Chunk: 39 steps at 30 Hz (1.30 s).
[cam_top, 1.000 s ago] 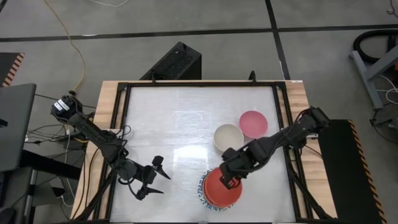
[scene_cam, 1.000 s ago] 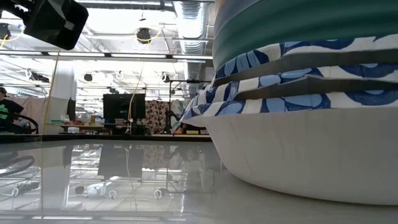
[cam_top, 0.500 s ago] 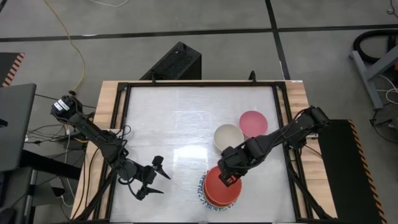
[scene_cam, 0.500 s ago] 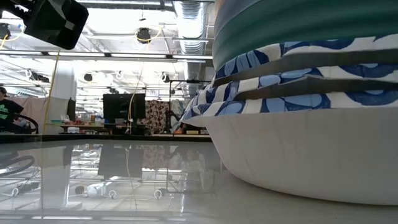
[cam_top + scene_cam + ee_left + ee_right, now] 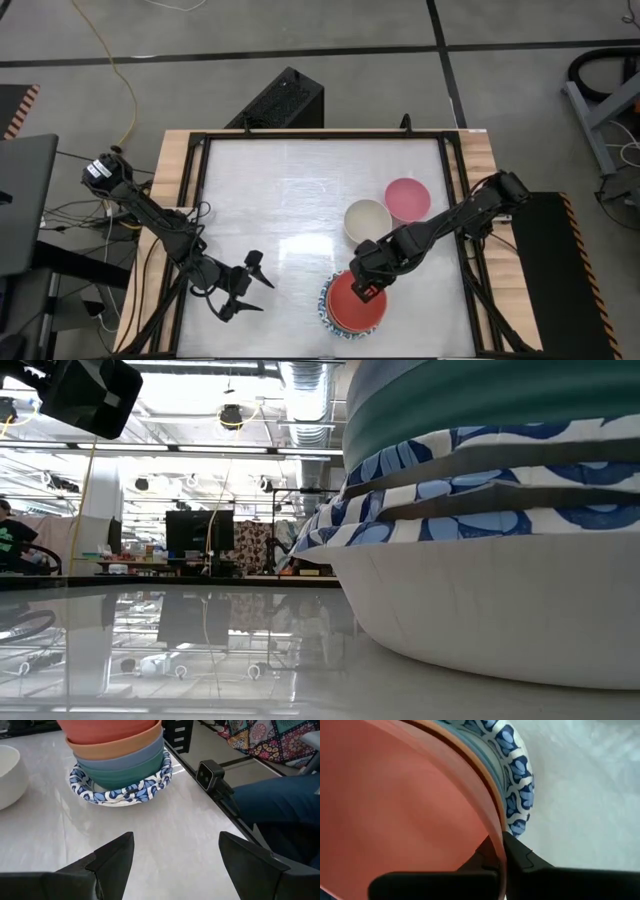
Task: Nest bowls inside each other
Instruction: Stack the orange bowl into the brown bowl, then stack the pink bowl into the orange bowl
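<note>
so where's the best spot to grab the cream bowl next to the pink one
Probably by the rim of the cream bowl, coming straight down with one finger inside and one outside. It sits upright and open, its wall thin enough to pinch. The side away from the pink bowl looks safest, since the two sit nearly touching.

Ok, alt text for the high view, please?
Right gripper pinches the rim of the red bowl topping the stack at the table's near edge. Cream bowl and pink bowl sit loose behind it; left gripper waits open.
</note>
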{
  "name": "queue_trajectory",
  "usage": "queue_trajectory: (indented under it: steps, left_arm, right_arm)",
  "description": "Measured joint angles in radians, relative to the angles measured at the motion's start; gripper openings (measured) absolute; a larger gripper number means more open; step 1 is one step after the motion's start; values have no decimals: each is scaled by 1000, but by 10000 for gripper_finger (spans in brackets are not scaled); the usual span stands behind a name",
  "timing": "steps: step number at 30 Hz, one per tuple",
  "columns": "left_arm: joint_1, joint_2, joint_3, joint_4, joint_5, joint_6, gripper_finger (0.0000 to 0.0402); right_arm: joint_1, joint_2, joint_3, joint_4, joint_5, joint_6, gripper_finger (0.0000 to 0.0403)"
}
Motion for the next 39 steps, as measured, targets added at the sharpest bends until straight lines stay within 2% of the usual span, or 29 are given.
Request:
queue_trajectory:
  steps: [5, 17, 34, 39]
  left_arm:
    - [0, 0, 0, 0, 0, 21, 279]
    - [0, 0, 0, -8, 0, 17, 279]
    - [0, 0, 0, -9, -38, -16, 279]
    - [0, 0, 0, -14, -38, -3, 279]
  right_arm:
    - [0, 0, 0, 1, 44, -17, 56]
    - [0, -9, 0, 7, 45, -44, 126]
    - [2, -41, 1, 2, 76, -67, 134]
    - [9, -63, 49, -94, 101, -75, 134]
